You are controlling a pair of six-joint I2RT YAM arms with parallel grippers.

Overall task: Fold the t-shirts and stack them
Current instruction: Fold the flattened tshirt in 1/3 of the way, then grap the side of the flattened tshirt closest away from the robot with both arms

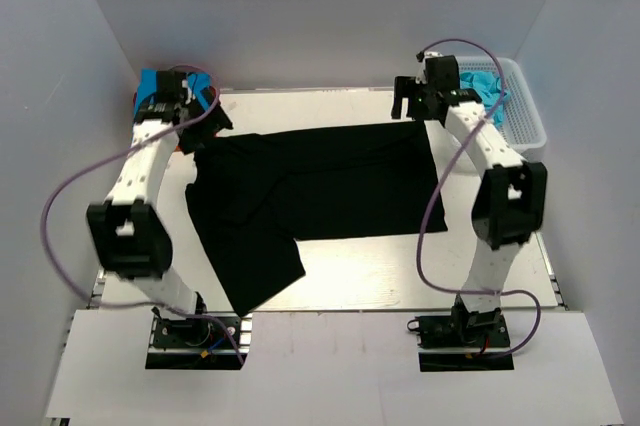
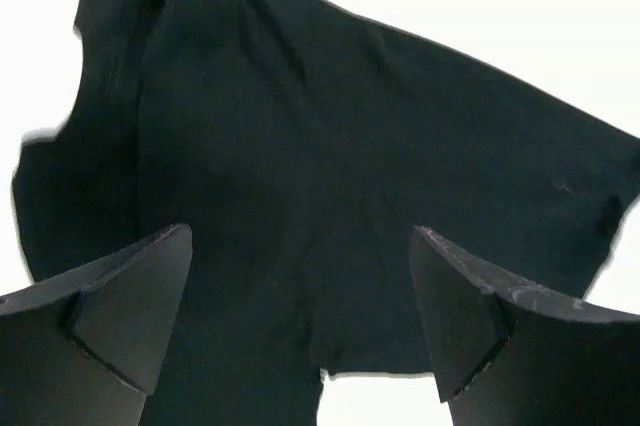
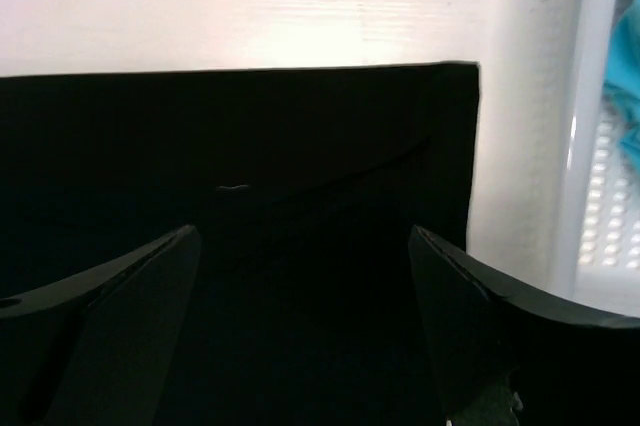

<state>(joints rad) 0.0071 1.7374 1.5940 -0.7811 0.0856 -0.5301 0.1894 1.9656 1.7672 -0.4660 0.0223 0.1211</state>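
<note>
Left gripper [image 2: 300, 236], right gripper [image 3: 300, 231] spread empty over black t-shirt [image 1: 320, 181], I note straight edge, white table [image 1: 380, 266] beyond, lattice basket [image 1: 532, 124] beside.

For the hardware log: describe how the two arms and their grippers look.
The left arm and right arm have white link shells with bulky black joint housings on black bases. A thin purple cable loops beside each. The left gripper and right gripper carry matte black, wedge-shaped fingers.

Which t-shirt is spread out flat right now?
The black t-shirt, spread across the middle. The turquoise t-shirt is bunched in the white basket, the blue t-shirt lies at far left.
</note>
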